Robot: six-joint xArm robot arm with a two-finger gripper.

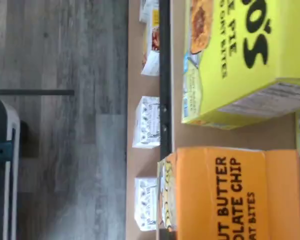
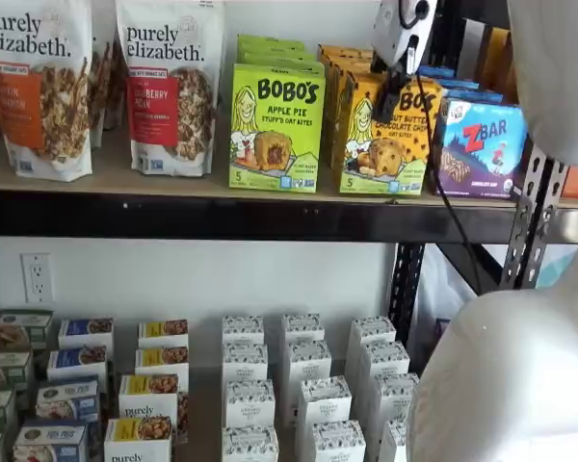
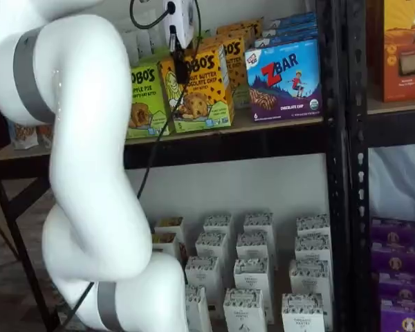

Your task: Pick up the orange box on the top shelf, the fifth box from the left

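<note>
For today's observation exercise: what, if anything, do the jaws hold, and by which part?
The gripper is shut on the orange box, gripping its top edge on the top shelf.

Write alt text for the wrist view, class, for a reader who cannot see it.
An orange-yellow Bobo's peanut butter chocolate chip carton stands on the tan wooden top shelf beside a lime-green Bobo's carton. Past the shelf's black front rail, small white cartons sit lower down, above grey wood-look flooring.

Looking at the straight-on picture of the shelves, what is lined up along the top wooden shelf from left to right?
Orange-labelled purely elizabeth granola bag → red-labelled purely elizabeth granola bag → lime-green Bobo's Apple Pie carton → orange-yellow Bobo's Peanut Butter Chocolate Chip carton → blue-purple ZBar box.
</note>
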